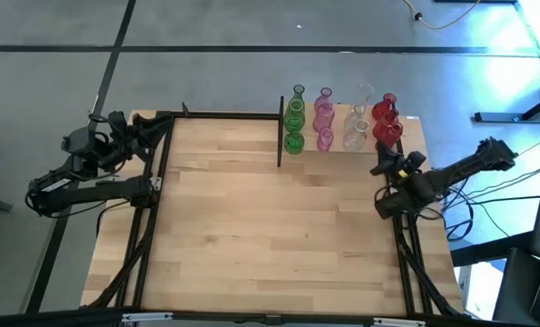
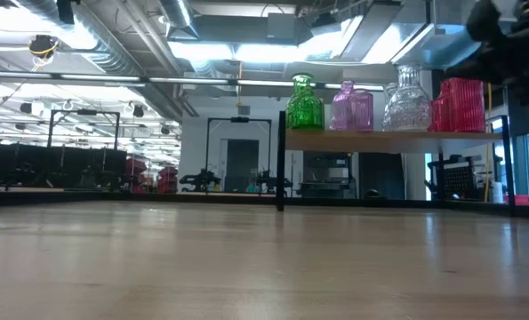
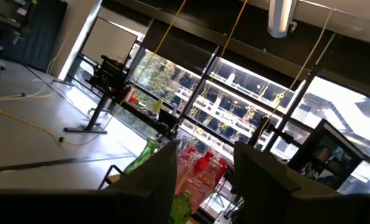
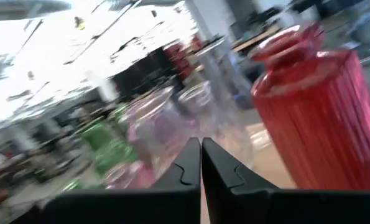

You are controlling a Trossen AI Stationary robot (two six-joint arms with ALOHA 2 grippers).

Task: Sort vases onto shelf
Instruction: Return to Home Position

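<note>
The vases stand on their bases on the shelf (image 2: 388, 136) at the table's far right, sorted in rows by colour: green vases (image 1: 294, 123), pink vases (image 1: 324, 118), clear vases (image 1: 356, 125) and red vases (image 1: 387, 118). My right gripper (image 1: 378, 170) hovers just in front of the red row's near end, shut and holding nothing. In its wrist view the shut right gripper (image 4: 201, 163) points at the clear vase (image 4: 216, 93), with a ribbed red vase (image 4: 315, 118) beside it. My left gripper (image 1: 156, 127) waits, open and holding nothing, raised near the table's far left corner.
A black upright post (image 1: 279, 132) marks the shelf's left end, and black frame rails (image 1: 156, 182) run along the table's sides. In front of the shelf lies the bare wooden tabletop (image 1: 270, 227). Cables (image 1: 487, 195) trail off the right edge.
</note>
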